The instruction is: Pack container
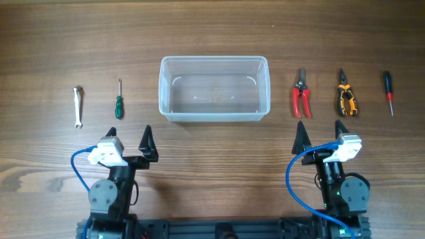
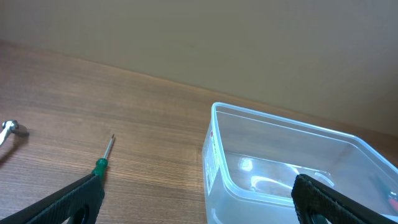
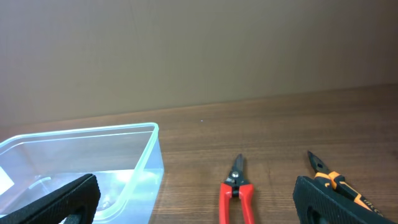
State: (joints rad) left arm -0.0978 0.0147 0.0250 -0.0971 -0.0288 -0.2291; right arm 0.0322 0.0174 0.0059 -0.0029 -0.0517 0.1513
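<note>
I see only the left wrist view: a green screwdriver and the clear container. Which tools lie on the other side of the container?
Observer: Three: red-handled cutters, orange-and-black pliers, then a small black-and-red screwdriver.
Operator: Where is the right gripper?
Observer: The right gripper is open, just short of the cutters and pliers, touching nothing.
Operator: Is the container already filled?
Observer: No, overhead shows the container empty.

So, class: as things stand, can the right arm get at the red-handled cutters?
Probably yes. The red-handled cutters lie flat just ahead of the right arm, whose jaws are open and empty, with nothing between them. The container stands off to the side.
</note>
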